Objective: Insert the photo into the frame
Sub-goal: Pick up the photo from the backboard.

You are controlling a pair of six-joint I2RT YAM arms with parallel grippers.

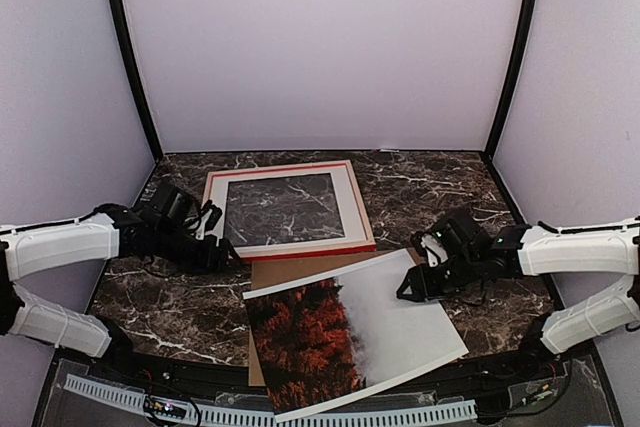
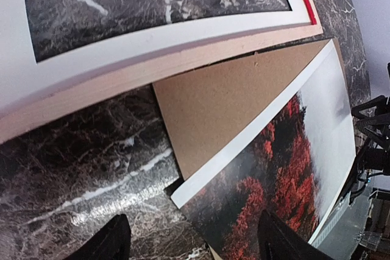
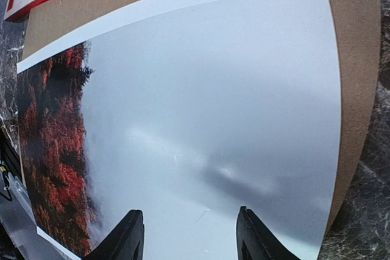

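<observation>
The photo (image 1: 350,335), red trees fading into pale fog, lies tilted on a brown backing board (image 1: 300,272) at the front of the table. Behind them the frame (image 1: 300,249), red and thin-railed, lies flat with a white mat (image 1: 286,243) inside it. My left gripper (image 1: 228,252) stands open at the frame's near left corner. In the left wrist view its gripper (image 2: 194,216) points at the photo's (image 2: 286,168) corner, with nothing between its fingers. My right gripper (image 1: 405,290) is open above the photo's foggy side (image 3: 201,108), and the right wrist view shows this gripper (image 3: 189,210) holding nothing.
The dark marble table (image 1: 170,307) is walled in white on three sides, with black posts at the back corners. A white perforated rail (image 1: 300,415) runs along the near edge. The backing board (image 3: 356,59) sticks out past the photo's right side.
</observation>
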